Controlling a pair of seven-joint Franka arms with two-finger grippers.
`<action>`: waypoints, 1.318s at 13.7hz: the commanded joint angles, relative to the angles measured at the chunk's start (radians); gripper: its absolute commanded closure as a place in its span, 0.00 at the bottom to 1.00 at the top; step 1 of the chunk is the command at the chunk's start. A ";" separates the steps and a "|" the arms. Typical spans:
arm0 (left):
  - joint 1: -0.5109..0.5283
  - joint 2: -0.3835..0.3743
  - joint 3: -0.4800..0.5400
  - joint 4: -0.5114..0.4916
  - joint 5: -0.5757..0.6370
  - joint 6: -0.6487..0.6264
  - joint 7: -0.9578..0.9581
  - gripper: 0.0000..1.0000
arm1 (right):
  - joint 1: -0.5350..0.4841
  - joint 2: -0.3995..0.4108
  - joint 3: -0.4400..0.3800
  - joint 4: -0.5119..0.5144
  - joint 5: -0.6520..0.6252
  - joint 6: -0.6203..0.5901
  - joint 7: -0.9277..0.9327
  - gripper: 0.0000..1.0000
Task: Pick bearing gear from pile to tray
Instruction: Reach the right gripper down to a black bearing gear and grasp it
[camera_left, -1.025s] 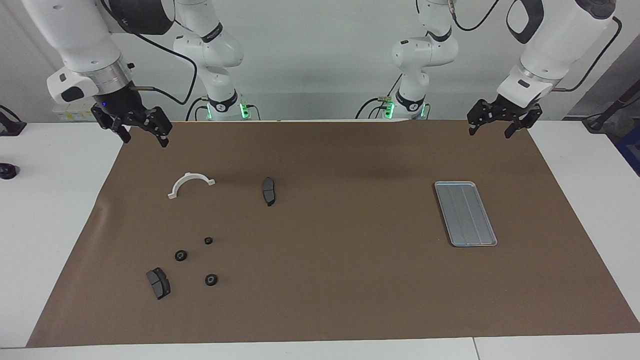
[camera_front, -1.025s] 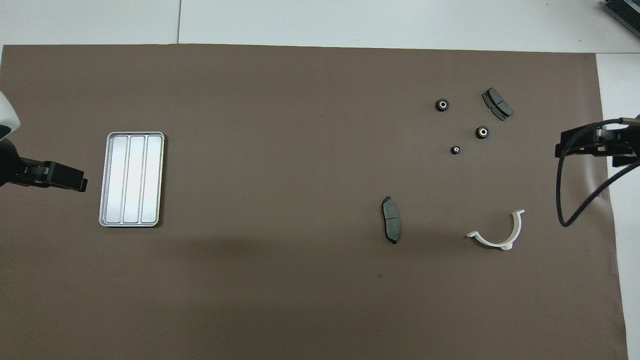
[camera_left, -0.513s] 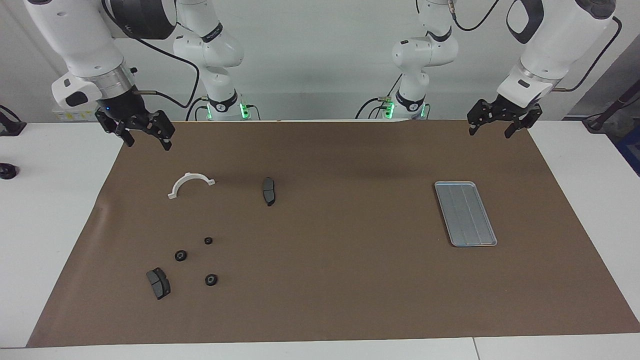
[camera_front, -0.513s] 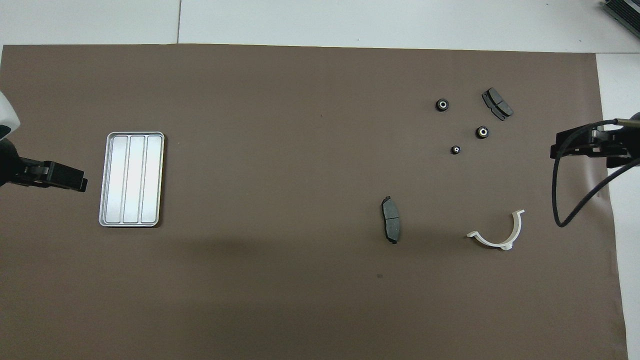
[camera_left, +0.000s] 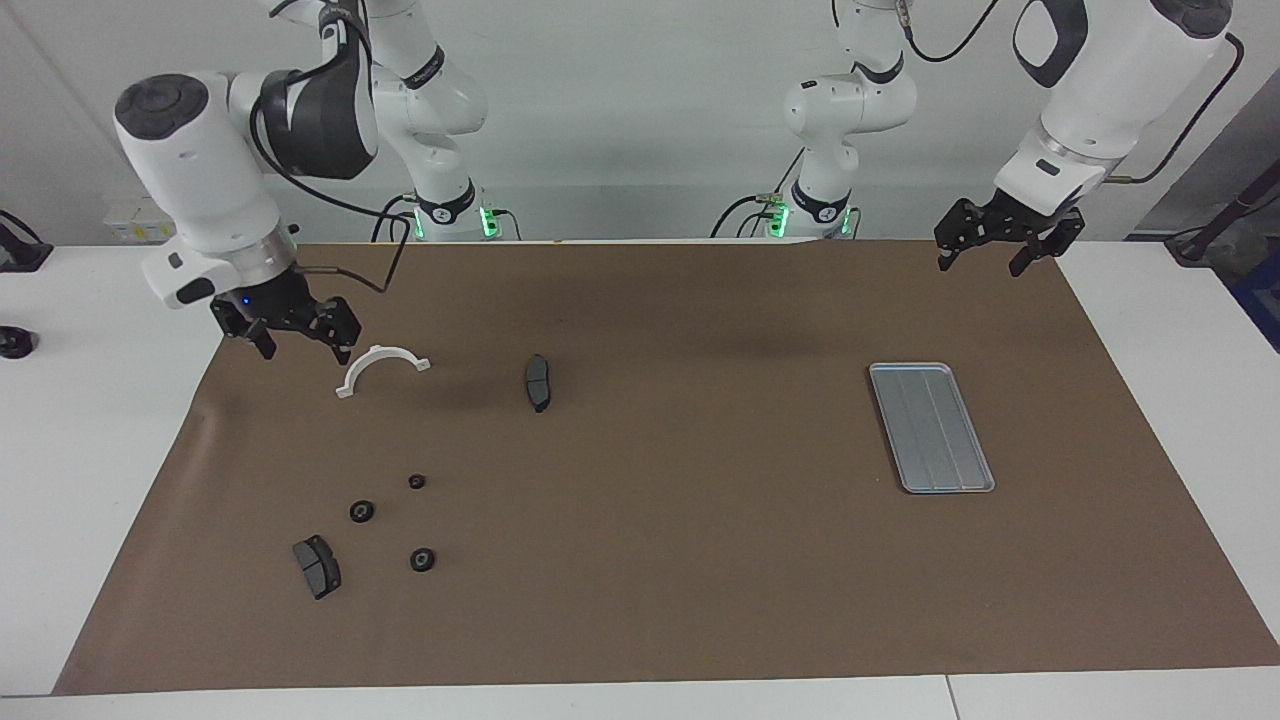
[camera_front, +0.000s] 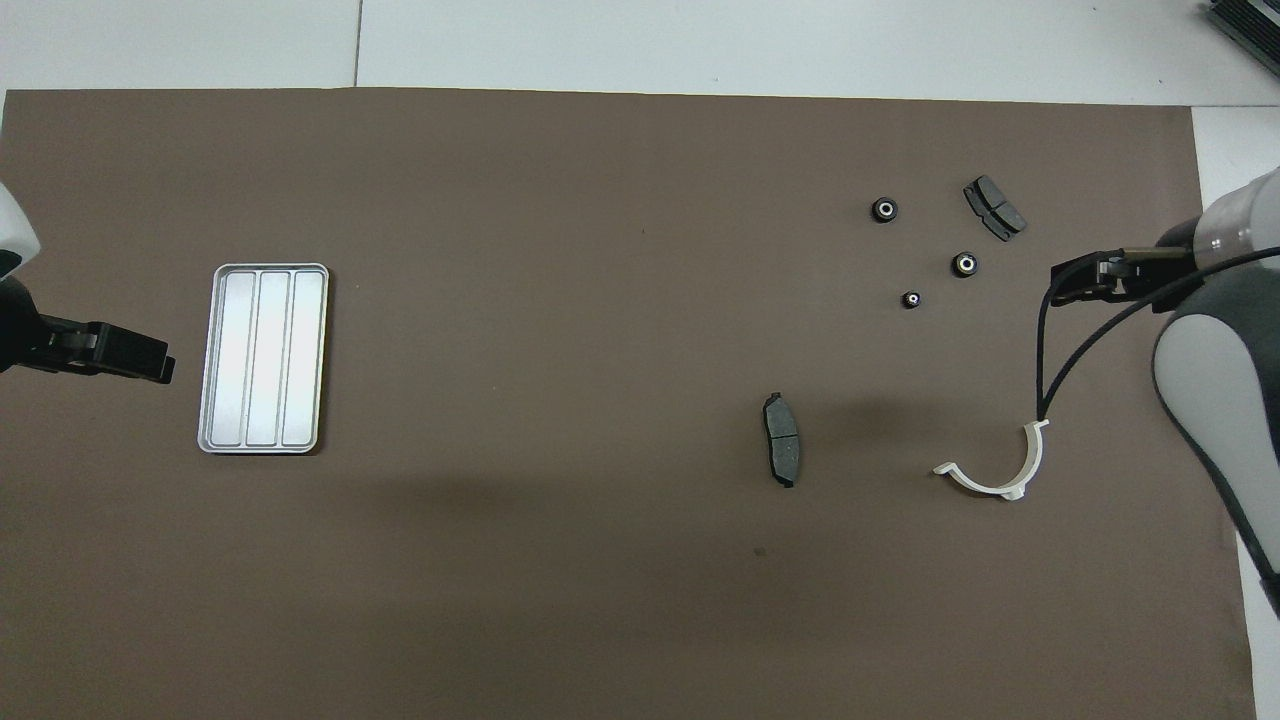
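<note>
- My right gripper (camera_left: 298, 340) is up over the mat edge beside the white bracket (camera_left: 380, 367), jaws wide, holding nothing.
- My left gripper (camera_left: 993, 248) waits, also wide and empty; tray (camera_left: 930, 428) bare.

Three black rings (camera_left: 417, 481) lie well apart; only a brake pad (camera_left: 317, 566) crowds them.

The scene is evenly and brightly lit from above, and both views are rendered sharp to the edges, without visible blur or bending. Soft, diffuse shadows are cast on the brown mat (camera_left: 660, 470) near the robots' end, darkest beside the white half-ring bracket (camera_left: 381, 368) and the nearby brake pad (camera_front: 782, 452). Mild glare is seen on the tray (camera_front: 264, 358) in the overhead view.
</note>
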 joint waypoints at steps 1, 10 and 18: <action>0.020 -0.030 -0.013 -0.032 0.013 0.007 0.016 0.00 | -0.004 0.083 0.004 0.005 -0.021 0.097 -0.028 0.00; 0.020 -0.030 -0.012 -0.032 0.013 0.005 0.016 0.00 | -0.004 0.245 0.004 -0.025 -0.075 0.361 -0.030 0.00; 0.020 -0.030 -0.013 -0.032 0.013 0.005 0.016 0.00 | 0.007 0.330 0.004 -0.021 -0.091 0.439 -0.033 0.00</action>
